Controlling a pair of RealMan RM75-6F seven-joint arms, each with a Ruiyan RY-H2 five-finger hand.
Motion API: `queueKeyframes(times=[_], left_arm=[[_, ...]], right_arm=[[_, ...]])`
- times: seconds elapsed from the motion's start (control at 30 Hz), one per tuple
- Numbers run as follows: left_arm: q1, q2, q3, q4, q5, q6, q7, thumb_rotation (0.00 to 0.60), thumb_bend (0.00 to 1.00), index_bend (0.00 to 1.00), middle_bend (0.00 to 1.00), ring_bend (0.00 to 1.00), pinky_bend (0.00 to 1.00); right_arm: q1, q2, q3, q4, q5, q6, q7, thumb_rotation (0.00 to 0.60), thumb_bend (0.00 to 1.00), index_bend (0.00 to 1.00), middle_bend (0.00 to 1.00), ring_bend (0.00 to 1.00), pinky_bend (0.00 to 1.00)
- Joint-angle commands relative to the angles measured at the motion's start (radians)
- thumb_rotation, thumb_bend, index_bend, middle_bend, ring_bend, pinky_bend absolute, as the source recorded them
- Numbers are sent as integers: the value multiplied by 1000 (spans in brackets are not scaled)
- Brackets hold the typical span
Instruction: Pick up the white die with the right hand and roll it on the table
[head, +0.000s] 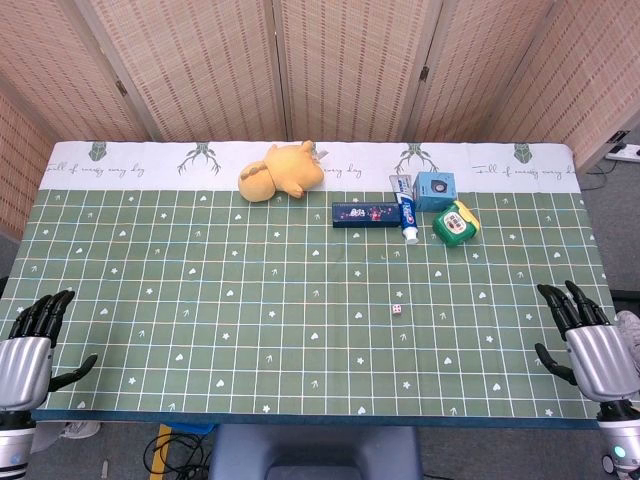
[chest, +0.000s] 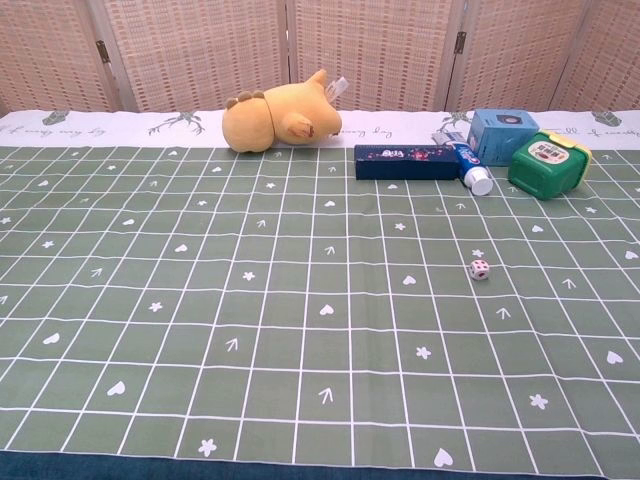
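The die (head: 397, 310) lies alone on the green gridded cloth of the tabletop (head: 200, 330), right of centre and toward the near edge, untouched and well apart from both hands; in the chest view it shows as a small white cube with red pips (chest: 481, 269). The right hand (head: 585, 335) hovers over the near right corner of the tabletop, fingers spread and pointing away, holding nothing. The left hand (head: 30, 345) hovers over the near left corner in the same way, fingers apart and empty. Neither hand shows in the chest view. Along the far side, by the white border, lie a yellow plush (head: 282, 170), a dark blue box (head: 366, 213), a toothpaste tube (head: 406, 212) just beside it, a light blue box (head: 434, 190) and a green tub (head: 455, 222).
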Motion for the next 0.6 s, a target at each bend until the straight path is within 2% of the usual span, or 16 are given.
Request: queueKeyframes(times=[0.03, 0.47, 0.53, 0.6], left_arm=[[-1, -2, -2, 3, -4, -1, -3, 600, 196, 91, 125, 113, 180], [-4, 12, 7, -5, -24, -29, 8, 600, 196, 92, 125, 113, 180], [-6, 9, 6, -4, -25, -31, 8, 600, 196, 92, 125, 113, 180], [-8, 6, 6, -3, -26, -35, 7, 600, 196, 92, 125, 113, 180]], right_arm=[[-3, 3, 6, -7, -7, 4, -6, 600, 250, 37, 155, 44, 208], [-8, -1, 22, -19, -19, -5, -17, 600, 249, 38, 223, 142, 212], [1, -6, 32, -25, -18, -15, -12, 600, 249, 51, 307, 231, 269], [19, -17, 44, -25, -23, -31, -21, 600, 250, 84, 432, 380, 408]])
